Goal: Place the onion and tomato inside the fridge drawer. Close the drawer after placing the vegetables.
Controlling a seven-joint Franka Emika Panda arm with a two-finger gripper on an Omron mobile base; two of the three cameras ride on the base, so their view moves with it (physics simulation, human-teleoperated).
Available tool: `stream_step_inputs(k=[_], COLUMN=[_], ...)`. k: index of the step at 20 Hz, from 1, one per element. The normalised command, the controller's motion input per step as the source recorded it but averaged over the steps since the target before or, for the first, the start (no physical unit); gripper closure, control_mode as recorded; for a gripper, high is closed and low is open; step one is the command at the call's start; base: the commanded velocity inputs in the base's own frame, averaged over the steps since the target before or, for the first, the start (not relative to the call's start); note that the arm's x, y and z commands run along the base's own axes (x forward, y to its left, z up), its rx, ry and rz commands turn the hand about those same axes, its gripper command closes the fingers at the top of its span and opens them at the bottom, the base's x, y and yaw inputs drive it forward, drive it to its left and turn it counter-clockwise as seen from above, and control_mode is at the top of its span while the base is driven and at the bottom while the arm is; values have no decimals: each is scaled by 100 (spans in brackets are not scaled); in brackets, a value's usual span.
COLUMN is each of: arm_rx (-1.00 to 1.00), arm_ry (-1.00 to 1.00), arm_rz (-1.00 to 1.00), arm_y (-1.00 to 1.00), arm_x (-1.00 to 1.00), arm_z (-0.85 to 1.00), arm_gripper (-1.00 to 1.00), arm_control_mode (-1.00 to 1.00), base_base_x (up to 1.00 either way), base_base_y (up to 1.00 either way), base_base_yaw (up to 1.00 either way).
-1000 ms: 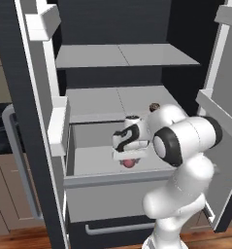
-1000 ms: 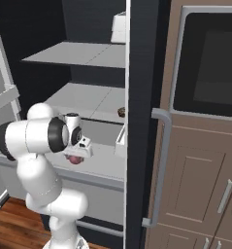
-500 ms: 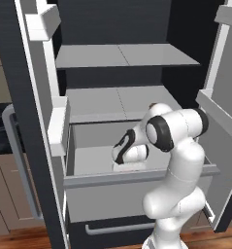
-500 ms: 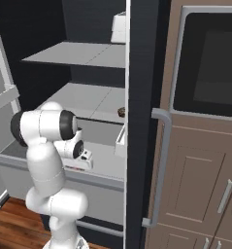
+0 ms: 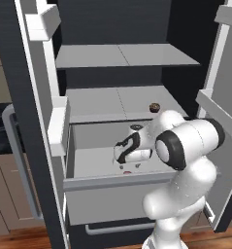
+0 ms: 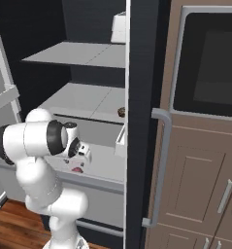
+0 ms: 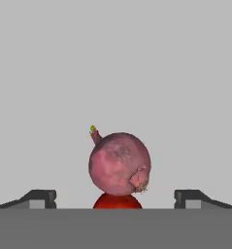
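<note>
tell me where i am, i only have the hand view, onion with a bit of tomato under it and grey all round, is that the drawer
Observer: Yes. In the left base view the end effector hangs low inside the fridge drawer, pointing down at its floor.
Operator: is the drawer out or shut
Observer: Out. Its flat front stands well forward of the shelf above it.
Operator: anything else close by
Observer: A small dark brown ball sits on that shelf, behind the drawer and apart from the arm.
</note>
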Motion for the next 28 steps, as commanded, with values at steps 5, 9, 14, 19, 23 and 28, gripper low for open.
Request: stream_step_inputs(k=[5,9,14,19,23,28], arm_rx=[0,0,0,0,0,0], arm_ry=[-35,-26,-8,2,4,21], arm_rz=[4,5,2,0,0,0], arm_y=[6,4,18,28,36,58], arm_x=[-32,-68,-63,-83,-79,-51], arm_z=[100,100,100,51,24,2], arm_gripper=[-100,-100,-100,-100,-100,-100], arm_control_mode=[-100,-100,-100,-100,-100,-100], base_base_x=[0,0,0,0,0,0], base_base_y=[0,0,0,0,0,0], base_base_yaw=[0,0,0,0,0,0])
